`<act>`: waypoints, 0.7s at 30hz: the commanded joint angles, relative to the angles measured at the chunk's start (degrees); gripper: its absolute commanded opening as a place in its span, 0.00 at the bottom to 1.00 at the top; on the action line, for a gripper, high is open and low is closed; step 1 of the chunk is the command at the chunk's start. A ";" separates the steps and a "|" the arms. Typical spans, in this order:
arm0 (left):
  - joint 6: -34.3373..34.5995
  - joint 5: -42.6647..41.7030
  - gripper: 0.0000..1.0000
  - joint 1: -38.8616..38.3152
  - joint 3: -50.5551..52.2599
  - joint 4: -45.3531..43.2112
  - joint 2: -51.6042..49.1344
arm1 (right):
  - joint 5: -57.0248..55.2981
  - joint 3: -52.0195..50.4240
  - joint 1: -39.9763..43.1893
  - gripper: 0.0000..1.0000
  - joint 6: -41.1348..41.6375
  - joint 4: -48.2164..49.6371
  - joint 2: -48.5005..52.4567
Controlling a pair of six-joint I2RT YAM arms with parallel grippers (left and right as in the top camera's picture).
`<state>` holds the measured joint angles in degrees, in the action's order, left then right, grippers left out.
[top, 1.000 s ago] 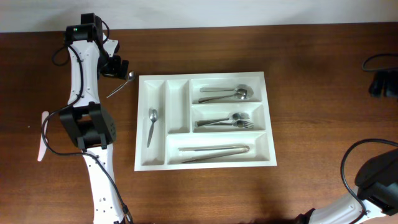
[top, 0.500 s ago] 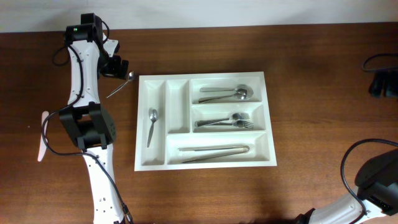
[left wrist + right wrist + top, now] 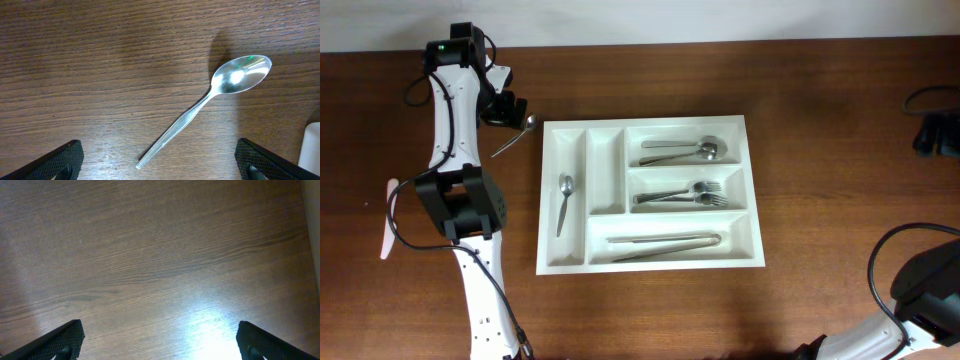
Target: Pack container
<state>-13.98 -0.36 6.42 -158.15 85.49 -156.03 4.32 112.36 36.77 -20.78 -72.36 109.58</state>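
Black R claw (image 3: 159, 342): corner slivers only

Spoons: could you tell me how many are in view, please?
4: a loose spoon on the table left of the container, a single spoon in its leftmost compartment, two overlapping spoons top-right; more may hide beneath.

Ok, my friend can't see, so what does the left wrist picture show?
A shiny metal spoon lies on the brown wooden table, bowl at upper right, handle slanting to lower left. The open left gripper shows as black tips in both bottom corners, not touching it.
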 commanded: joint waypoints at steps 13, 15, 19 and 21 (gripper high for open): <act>16.74 -4.98 0.99 -0.39 0.63 -0.11 -0.63 | -0.09 0.02 0.37 0.99 0.44 0.00 -0.09; 21.46 -5.01 0.99 -0.61 0.63 0.31 -0.63 | -0.09 0.02 0.37 0.99 0.44 0.00 -0.09; 25.53 -5.01 0.99 -0.96 0.63 0.13 -0.63 | -0.09 0.02 0.37 0.99 0.44 0.00 -0.09; 25.53 -4.81 0.99 -1.03 0.63 -0.26 -0.63 | -0.11 0.02 0.37 0.99 0.44 0.00 -0.09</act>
<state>7.42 -4.32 5.74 -158.12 85.60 -156.03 4.32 112.36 36.77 -20.78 -72.36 109.58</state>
